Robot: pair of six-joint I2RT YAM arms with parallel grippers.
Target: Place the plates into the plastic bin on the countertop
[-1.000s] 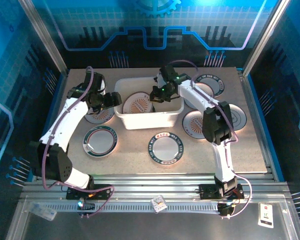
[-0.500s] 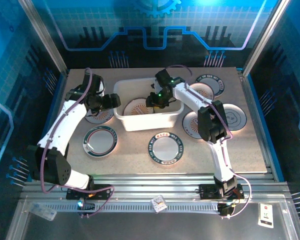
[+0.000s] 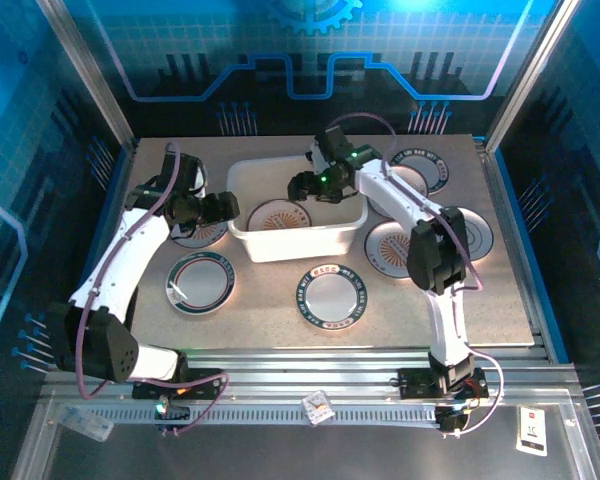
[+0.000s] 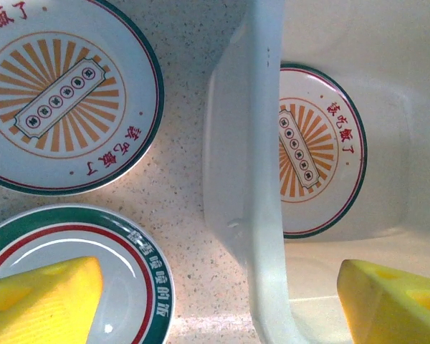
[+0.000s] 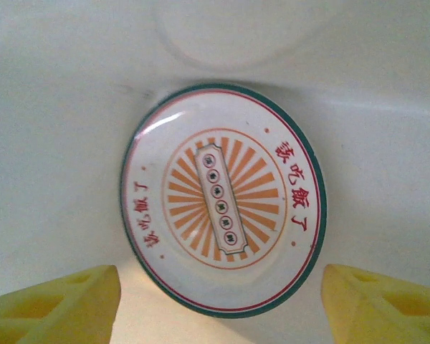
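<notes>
White translucent plastic bin holds one sunburst plate, lying flat; the other plates rest outside on the countertop. Above it the right gripper hangs with jaws apart, empty. The left gripper, likewise spread and empty, straddles the bin wall (collision hazard): descending here could shove the bin.

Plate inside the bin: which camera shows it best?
Right wrist: the plate shows its whole face, unobstructed. Left wrist shows it partly hidden behind the plastic bin wall. Top external shows it small inside the bin.
</notes>
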